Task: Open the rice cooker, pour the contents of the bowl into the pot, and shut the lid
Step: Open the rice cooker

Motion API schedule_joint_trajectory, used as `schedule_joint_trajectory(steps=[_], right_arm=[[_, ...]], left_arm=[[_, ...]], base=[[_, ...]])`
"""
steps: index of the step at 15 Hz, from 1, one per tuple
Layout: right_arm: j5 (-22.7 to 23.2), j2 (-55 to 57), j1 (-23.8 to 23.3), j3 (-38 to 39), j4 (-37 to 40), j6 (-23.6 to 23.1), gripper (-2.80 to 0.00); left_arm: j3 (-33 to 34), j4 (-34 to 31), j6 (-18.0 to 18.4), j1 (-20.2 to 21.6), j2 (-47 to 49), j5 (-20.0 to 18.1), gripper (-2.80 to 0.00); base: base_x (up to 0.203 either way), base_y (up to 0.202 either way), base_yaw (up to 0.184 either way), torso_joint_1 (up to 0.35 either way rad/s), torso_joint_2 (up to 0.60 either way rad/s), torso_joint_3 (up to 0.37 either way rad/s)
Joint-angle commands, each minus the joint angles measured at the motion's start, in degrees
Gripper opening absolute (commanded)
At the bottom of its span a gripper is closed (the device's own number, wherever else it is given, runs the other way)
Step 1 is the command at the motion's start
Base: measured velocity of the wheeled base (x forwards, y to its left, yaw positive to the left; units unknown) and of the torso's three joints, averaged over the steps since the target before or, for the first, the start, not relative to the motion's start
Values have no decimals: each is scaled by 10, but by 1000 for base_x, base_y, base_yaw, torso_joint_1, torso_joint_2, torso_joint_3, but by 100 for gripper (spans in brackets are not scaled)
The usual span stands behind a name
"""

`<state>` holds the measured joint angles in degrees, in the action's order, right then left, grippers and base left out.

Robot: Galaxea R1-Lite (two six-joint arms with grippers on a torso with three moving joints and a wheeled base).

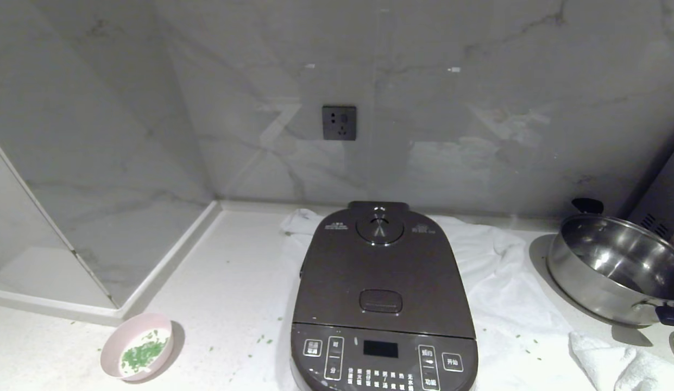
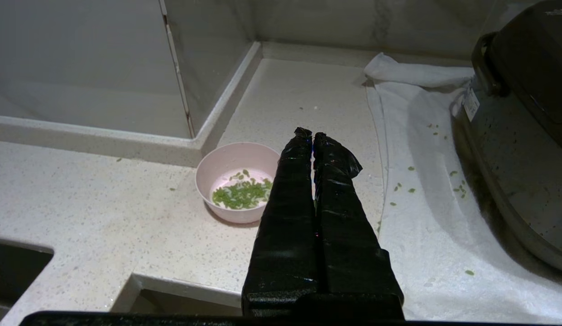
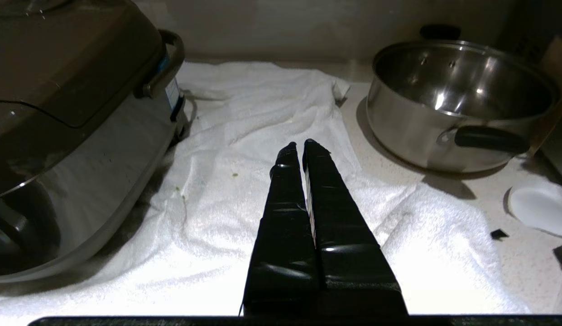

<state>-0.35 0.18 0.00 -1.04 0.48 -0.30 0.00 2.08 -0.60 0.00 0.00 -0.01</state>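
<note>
The dark brown-grey rice cooker [image 1: 383, 304] stands on a white towel at the counter's middle, its lid [image 1: 381, 266] down, so the pot is hidden. A pale pink bowl [image 1: 136, 346] with green chopped contents [image 1: 144, 353] sits at the counter's front left. Neither arm shows in the head view. My left gripper [image 2: 312, 134] is shut and empty, held above the counter just beside the bowl [image 2: 235, 181], between it and the cooker [image 2: 521, 136]. My right gripper [image 3: 300, 145] is shut and empty over the towel, between the cooker [image 3: 68, 117] and a steel pan.
A stainless steel pan [image 1: 613, 266] with black handles sits at the right, a grey appliance [image 1: 665, 195] behind it. The white towel [image 1: 510, 293] spreads under the cooker. Green bits are scattered on the counter. A raised ledge [image 1: 168, 260] bounds the left, and a wall socket [image 1: 339, 123] is behind.
</note>
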Motion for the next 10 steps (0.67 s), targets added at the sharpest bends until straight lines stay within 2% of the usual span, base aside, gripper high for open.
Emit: schedule_joint_trajectory(steps=[1, 3, 7, 10], right_arm=[[5, 44, 0, -73, 9, 2, -280], [32, 152, 0, -158, 12, 21, -280], [138, 348, 0, -301, 3, 42, -280], [180, 489, 23, -358, 3, 51, -280]], left_arm=[[9, 0, 0, 0, -1, 0, -280], [9, 0, 0, 0, -1, 0, -280], [9, 0, 0, 0, -1, 0, -280], [8, 0, 0, 1, -1, 0, -280]], base=[[0, 0, 0, 0, 0, 0], [0, 0, 0, 0, 0, 0], [0, 0, 0, 0, 0, 0], [0, 0, 0, 0, 0, 0]])
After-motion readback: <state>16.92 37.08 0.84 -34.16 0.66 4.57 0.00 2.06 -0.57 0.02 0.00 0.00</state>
